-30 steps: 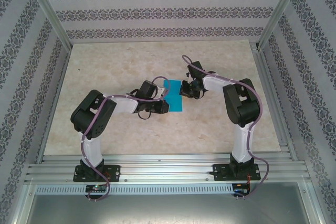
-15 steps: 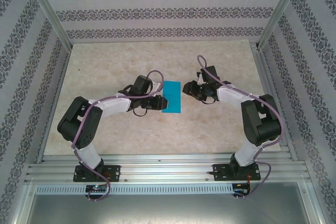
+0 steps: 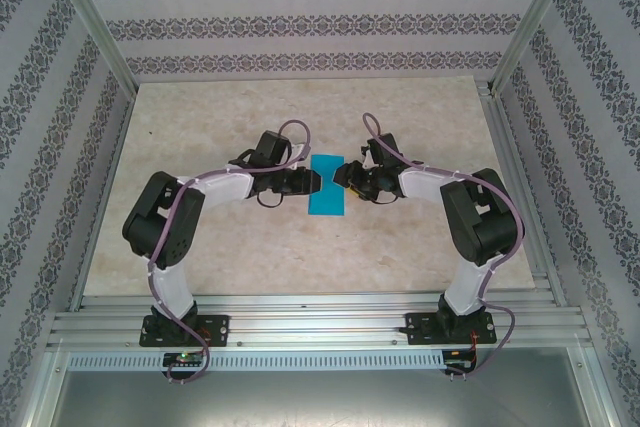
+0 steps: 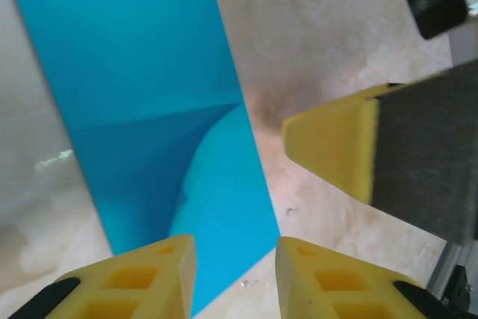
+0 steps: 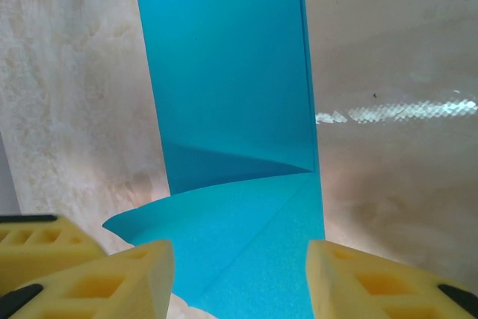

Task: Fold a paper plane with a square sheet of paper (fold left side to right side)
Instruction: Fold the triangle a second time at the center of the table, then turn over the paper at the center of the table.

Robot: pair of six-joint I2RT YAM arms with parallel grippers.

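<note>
Since the table (image 3: pixel 200 137) leaves open room on every side of the work, clearance to the patterned walls (image 3: pixel 300 22) and the frame rail (image 3: pixel 300 309) is no issue; the walls are well apart from my arms, which reach over the rail. The sheet of paper (image 3: pixel 327 192) lies mid-table between my two claws as a narrow strip, so I read the left-to-right fold as laid over but not yet pressed flat. My left claw (image 4: pixel 233 274) sits at the strip's left edge with its jaws apart and nothing clamped, a paper corner between the tips. My right claw (image 5: pixel 239 278) faces it from the other edge, jaws also apart, straddling the strip's end without gripping. The claws are near each other, so tip collision is the tight spot; I'd move one at a time. The loose flap (image 5: pixel 224 211) stands off the layer beneath. Best plan, I judge: pin one side, sweep the flap flat along the crease with light pressure, since thin paper likely slides on this slick top.
</note>
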